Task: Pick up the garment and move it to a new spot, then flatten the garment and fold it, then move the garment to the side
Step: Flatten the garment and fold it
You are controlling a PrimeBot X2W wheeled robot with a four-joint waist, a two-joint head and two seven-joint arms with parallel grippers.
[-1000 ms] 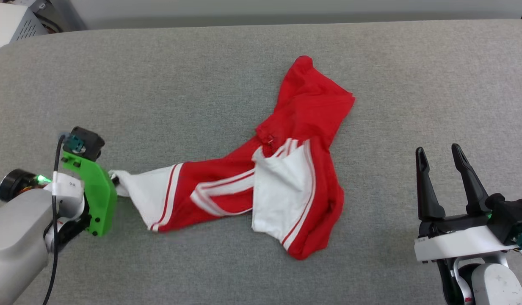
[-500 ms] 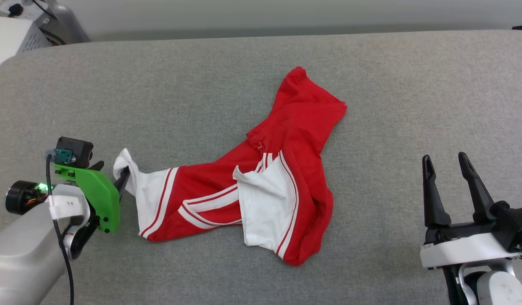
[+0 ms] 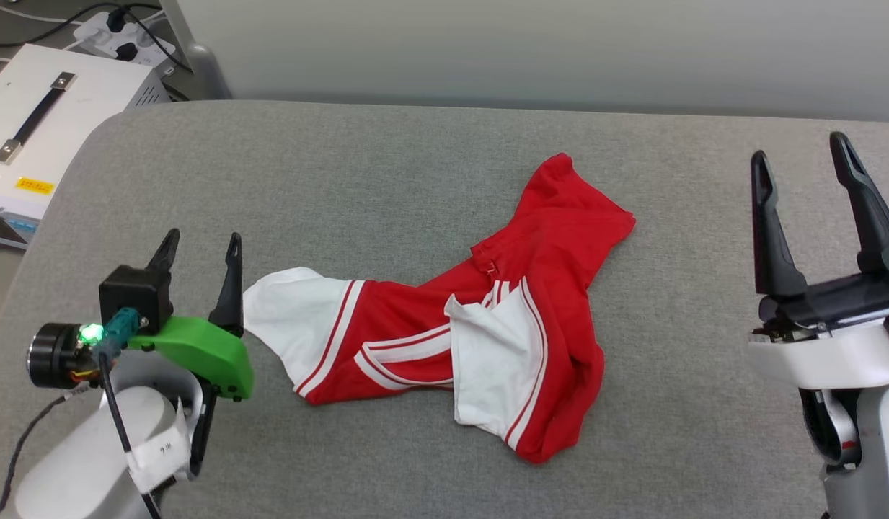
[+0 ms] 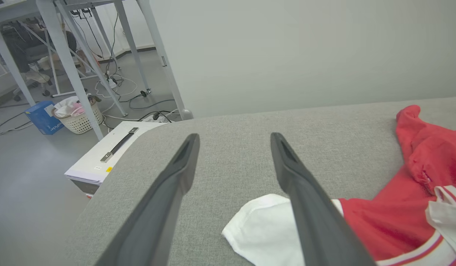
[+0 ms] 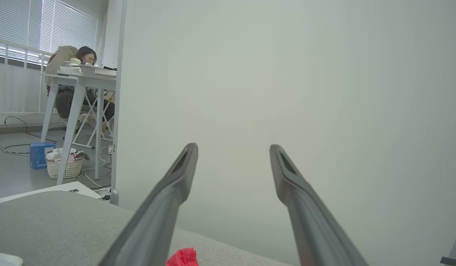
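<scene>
— How much of the shirt (image 3: pixel 415 310) showed?
— It lay crumpled, partly folded under itself. The left wrist view's edge cut it off, and a finger (image 4: pixel 305 199) of the left gripper (image 4: pixel 235 136) covered part of its sleeve.
— And the white box (image 3: pixel 62 122) left of the shirt?
— Cut off too; its yellow label (image 3: pixel 34 186) was too small to read.

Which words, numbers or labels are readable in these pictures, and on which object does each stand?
Nothing reads clearly.
White tag on the left arm: dark marks, too blurred to read.
Yellow sticker on the white box: too small.
Blue box on the floor: print blurred.
Garment: no lettering shows as it lies.
</scene>
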